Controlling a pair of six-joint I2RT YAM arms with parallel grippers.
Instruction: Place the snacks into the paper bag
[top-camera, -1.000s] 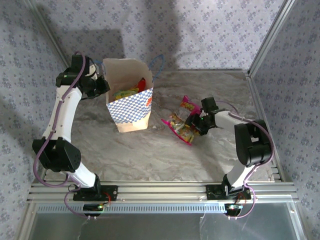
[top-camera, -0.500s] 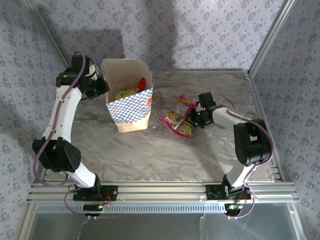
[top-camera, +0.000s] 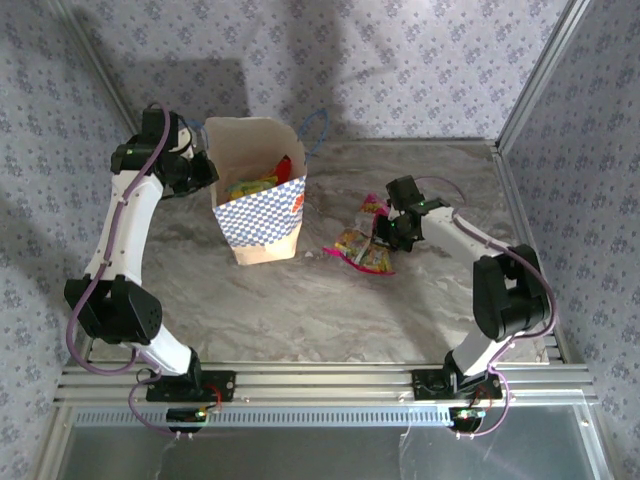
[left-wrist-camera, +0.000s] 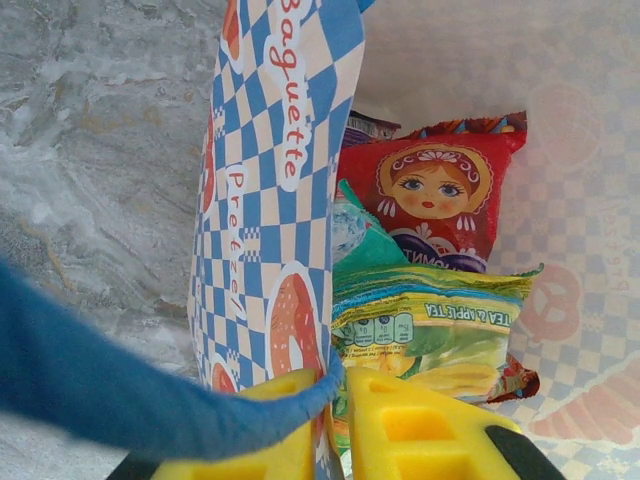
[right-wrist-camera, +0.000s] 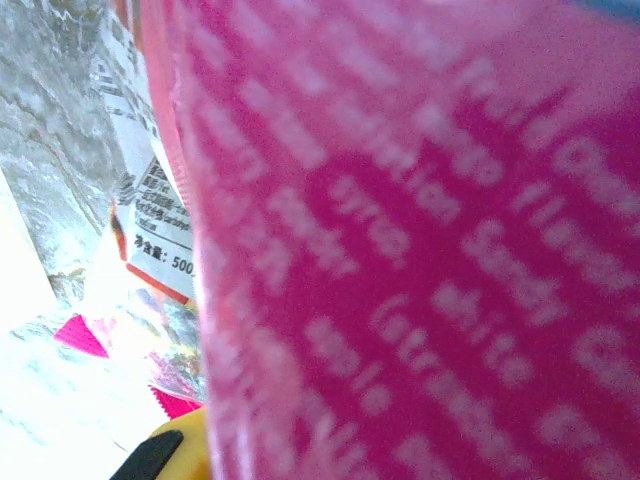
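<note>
bag: paper bag (top-camera: 258, 215) stands upright and open on the table (top-camera: 300, 300), far-left part of the surface, near the far edge; checked side faces the near edge
bag handles: one blue cord handle (top-camera: 318, 125) arcs up at the bag's far-right corner; another blue cord (left-wrist-camera: 120, 390) hangs across the left wrist view, just by the fingers
left gripper: left gripper (left-wrist-camera: 335, 385) sits at the bag's left rim (top-camera: 205, 168), yellow fingers (left-wrist-camera: 420, 420) clenched on the bag wall, one outside, one inside
snacks in bag: red packet (left-wrist-camera: 440, 190) with a doll face stands against the inner wall; teal packet (left-wrist-camera: 365, 235) is beside it by the checked wall; green-yellow packet (left-wrist-camera: 430, 325) lies across the top, nearest the fingers
snacks outside: loose packets (top-camera: 362, 252) lie flat right of the surface's middle, well apart from the bag, yellow with pink edges
magenta packet: magenta packet (top-camera: 372, 205) is just far of the loose ones, touching the right gripper; blurred and very close in the right wrist view (right-wrist-camera: 420, 250)
right gripper: right gripper (top-camera: 385, 228) is down at the packets, looks clamped onto the magenta packet; a bit of one yellow finger (right-wrist-camera: 180, 445) shows at the bottom of its wrist view
</note>
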